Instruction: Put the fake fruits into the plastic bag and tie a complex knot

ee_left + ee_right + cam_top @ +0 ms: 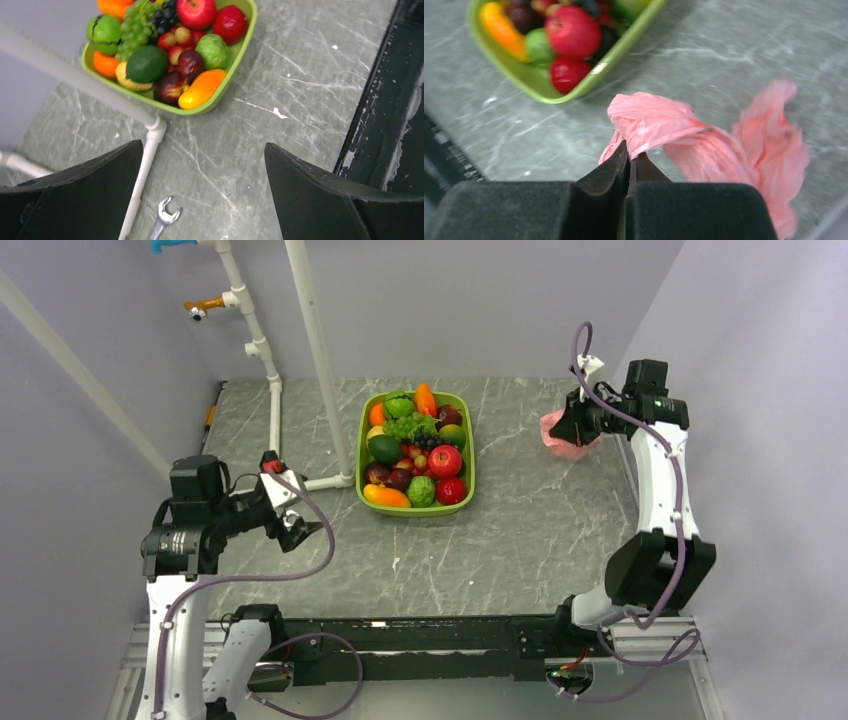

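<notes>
right gripper [628,152] pressed together, pinching a fold of the pink plastic bag [724,150] (the rest crumpled just beyond its tips) | left gripper [202,147] spread wide | fake fruits [165,55] heaped in the green tray [239,52], ahead of the left fingers

I work in a robotics lab cell: bare lilac walls [450,310] close in my grey marble-patterned table [540,530], a white PVC pipe frame [318,370] stands on it, and a spanner [162,220] lies loose beside the pipe
</notes>
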